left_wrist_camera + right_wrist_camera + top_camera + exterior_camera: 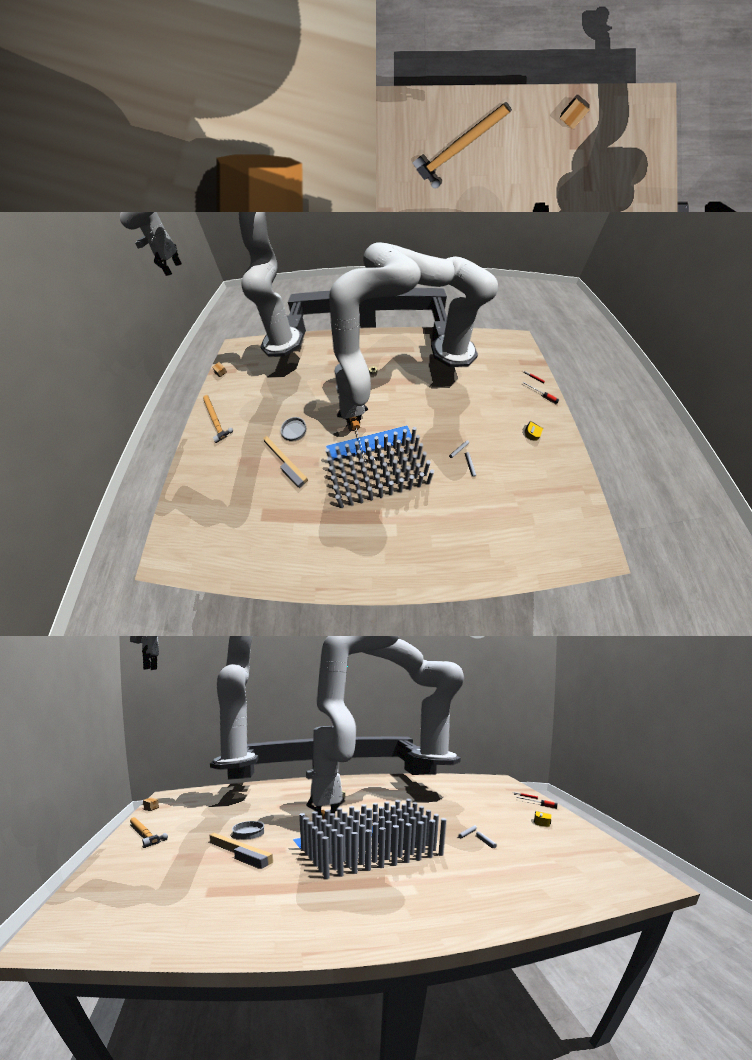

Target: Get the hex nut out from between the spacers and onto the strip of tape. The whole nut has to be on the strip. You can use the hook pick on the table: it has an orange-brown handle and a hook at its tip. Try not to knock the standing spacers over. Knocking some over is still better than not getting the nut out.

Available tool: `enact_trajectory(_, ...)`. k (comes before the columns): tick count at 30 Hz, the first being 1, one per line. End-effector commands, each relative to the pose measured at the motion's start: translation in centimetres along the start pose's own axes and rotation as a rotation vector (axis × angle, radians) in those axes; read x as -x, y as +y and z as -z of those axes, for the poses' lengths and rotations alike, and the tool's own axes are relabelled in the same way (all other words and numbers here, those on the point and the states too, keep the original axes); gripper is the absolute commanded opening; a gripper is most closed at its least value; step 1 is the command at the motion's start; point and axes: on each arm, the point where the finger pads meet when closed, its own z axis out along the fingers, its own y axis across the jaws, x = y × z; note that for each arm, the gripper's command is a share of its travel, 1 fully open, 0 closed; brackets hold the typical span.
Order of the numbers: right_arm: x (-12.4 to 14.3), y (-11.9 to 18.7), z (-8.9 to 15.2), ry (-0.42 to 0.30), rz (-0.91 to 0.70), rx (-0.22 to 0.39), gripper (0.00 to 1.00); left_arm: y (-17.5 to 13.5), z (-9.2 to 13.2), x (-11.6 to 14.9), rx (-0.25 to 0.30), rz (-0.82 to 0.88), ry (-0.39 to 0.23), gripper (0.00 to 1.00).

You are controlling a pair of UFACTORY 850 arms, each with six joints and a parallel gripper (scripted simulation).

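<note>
My left gripper (353, 416) (326, 808) is shut on the orange-brown handle of the hook pick (354, 424) (264, 189), behind the spacers. Its thin shaft reaches over the blue tape strip (340, 444) (297, 843) into the back rows of standing spacers (390, 488) (354, 851). The hook tip cannot be made out among them. The hex nut cannot be made out between the spacers either. My right gripper (172, 265) (629, 208) is open and empty, high up at the upper left of the top view. The spacers in the block stand upright.
Two loose spacers (459, 449) (470, 464) lie right of the block. Left are a round dish (293, 429), a wooden-handled tool (279, 453), a hammer (212, 412) (470, 137) and a wooden block (219, 368) (574, 112). A tape measure (533, 430) and screwdrivers (550, 397) lie far right.
</note>
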Motion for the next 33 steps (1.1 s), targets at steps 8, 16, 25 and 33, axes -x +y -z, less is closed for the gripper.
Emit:
enact_trajectory(8, 0.0, 0.0, 0.1, 0.002, 0.000, 0.000, 1.00, -0.1, 0.1, -1.6, -0.002, 0.000, -0.001, 0.00)
enact_trajectory(16, 0.0, 0.0, 0.1, 0.002, 0.000, 0.000, 1.00, -0.1, 0.1, -2.6, -0.002, 0.000, -0.001, 0.00)
enact_trajectory(25, 0.0, 0.0, 0.1, 0.002, 0.000, 0.000, 1.00, -0.1, 0.1, -3.0, -0.002, 0.000, -0.001, 0.00)
enact_trajectory(33, 0.0, 0.0, 0.1, 0.002, 0.000, 0.000, 1.00, -0.1, 0.1, -3.1, -0.002, 0.000, -0.001, 0.00)
